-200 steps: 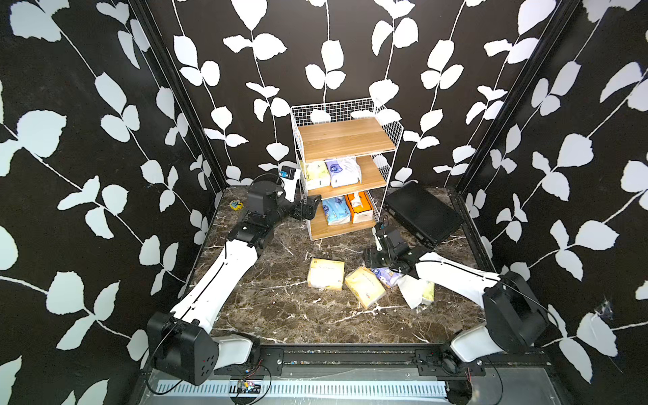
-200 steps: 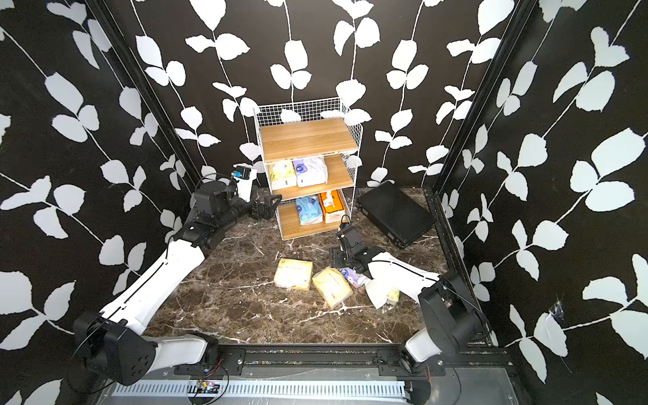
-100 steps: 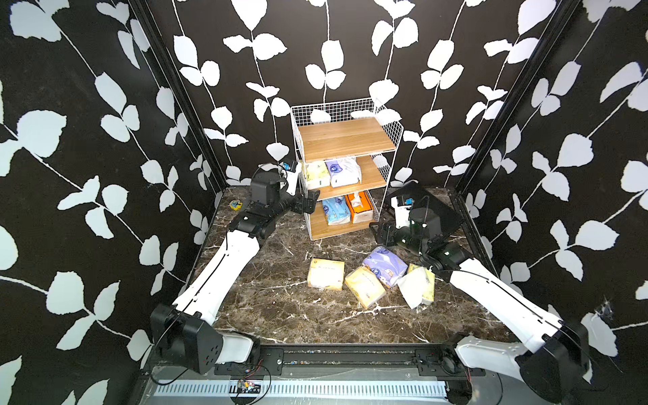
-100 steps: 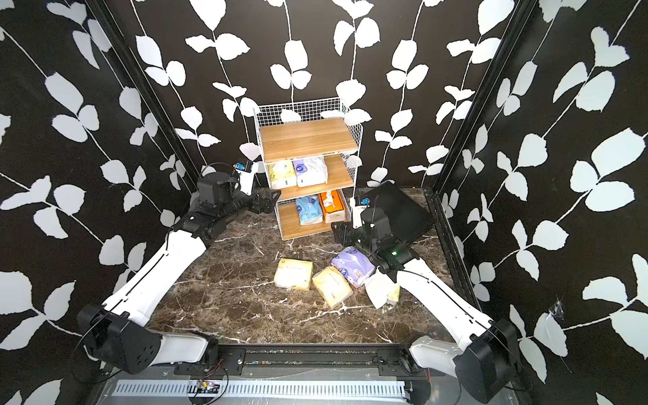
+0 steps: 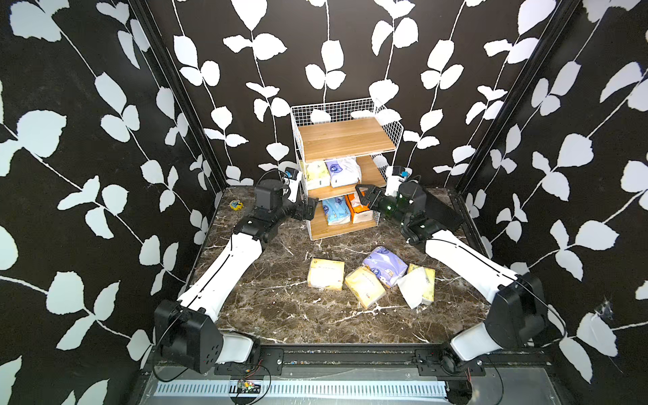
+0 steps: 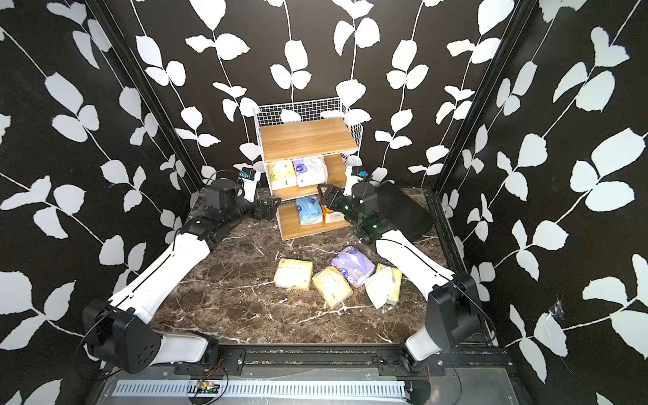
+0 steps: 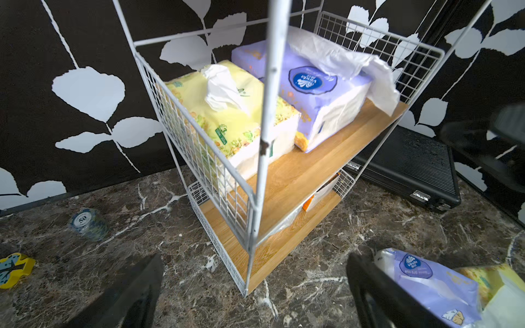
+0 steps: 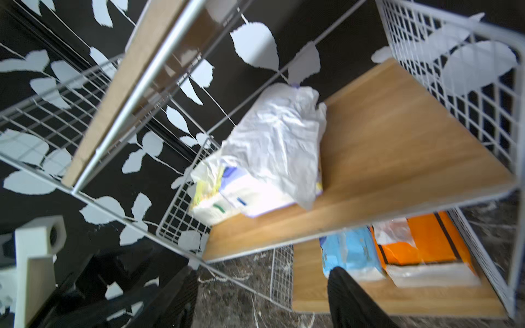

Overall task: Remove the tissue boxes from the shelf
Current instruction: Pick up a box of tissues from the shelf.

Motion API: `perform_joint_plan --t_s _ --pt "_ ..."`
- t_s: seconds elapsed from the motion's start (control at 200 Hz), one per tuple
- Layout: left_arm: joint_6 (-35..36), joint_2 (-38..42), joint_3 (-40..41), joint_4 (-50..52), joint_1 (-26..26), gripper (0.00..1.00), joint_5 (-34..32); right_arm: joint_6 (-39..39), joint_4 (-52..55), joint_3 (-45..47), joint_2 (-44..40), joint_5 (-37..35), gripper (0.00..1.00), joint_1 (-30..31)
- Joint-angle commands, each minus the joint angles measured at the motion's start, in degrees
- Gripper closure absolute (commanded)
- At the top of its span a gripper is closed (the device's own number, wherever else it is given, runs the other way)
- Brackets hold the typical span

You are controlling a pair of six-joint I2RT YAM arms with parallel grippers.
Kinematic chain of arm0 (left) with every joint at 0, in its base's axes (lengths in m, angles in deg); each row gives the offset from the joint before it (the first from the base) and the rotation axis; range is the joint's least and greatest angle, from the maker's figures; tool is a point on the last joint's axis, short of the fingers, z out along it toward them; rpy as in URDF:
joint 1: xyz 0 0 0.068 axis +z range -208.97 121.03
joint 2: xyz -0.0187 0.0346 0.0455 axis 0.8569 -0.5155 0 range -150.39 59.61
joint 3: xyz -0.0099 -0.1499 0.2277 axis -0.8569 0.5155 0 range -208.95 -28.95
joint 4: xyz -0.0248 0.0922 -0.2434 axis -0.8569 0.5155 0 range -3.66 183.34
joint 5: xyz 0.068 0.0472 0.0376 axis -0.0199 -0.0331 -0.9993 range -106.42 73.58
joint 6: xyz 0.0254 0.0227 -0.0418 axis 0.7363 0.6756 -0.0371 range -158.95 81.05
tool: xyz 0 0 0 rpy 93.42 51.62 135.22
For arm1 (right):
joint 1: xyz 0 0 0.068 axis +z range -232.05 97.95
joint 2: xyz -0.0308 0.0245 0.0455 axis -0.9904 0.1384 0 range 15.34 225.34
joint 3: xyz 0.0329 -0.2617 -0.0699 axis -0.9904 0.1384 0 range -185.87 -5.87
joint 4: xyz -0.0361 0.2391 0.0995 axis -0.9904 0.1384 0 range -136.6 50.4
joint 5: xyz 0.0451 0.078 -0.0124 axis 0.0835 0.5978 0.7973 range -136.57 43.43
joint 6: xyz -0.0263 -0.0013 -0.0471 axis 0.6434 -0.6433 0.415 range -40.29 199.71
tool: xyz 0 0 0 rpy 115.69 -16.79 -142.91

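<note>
Three-tier shelf: four tissue boxes inside, two on the middle board, two on the bottom.
Left gripper: jaws wide, empty, by the shelf's front-left post.
Right gripper: jaws spread, empty, near orange box.
Loose packs: four on the marble table, before the shelf.

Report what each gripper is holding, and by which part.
Nothing is held. The left gripper and the right gripper both stand open and empty, close to the shelf.
</note>
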Motion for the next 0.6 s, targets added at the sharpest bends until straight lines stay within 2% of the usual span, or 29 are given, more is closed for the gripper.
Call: perform_joint_plan --t_s 0.0,0.1,0.385,0.595 --pt "0.3 2.2 0.5 -2.4 -0.2 0.01 0.7 -0.6 -4.5 -5.4 2.6 -2.0 0.25 -0.1" --pt "-0.3 1.6 0.5 -2.6 -0.2 0.01 1.8 0.9 -4.4 -6.6 5.4 -5.1 0.24 -0.1" --pt "-1.0 1.3 0.4 -2.7 -0.2 0.01 3.3 6.3 -4.5 -10.6 9.0 -8.0 0.2 -0.1" --pt "-0.6 1.5 0.5 -2.8 -0.2 0.01 4.2 8.9 -2.4 -14.9 13.0 -6.8 0.18 -0.6"
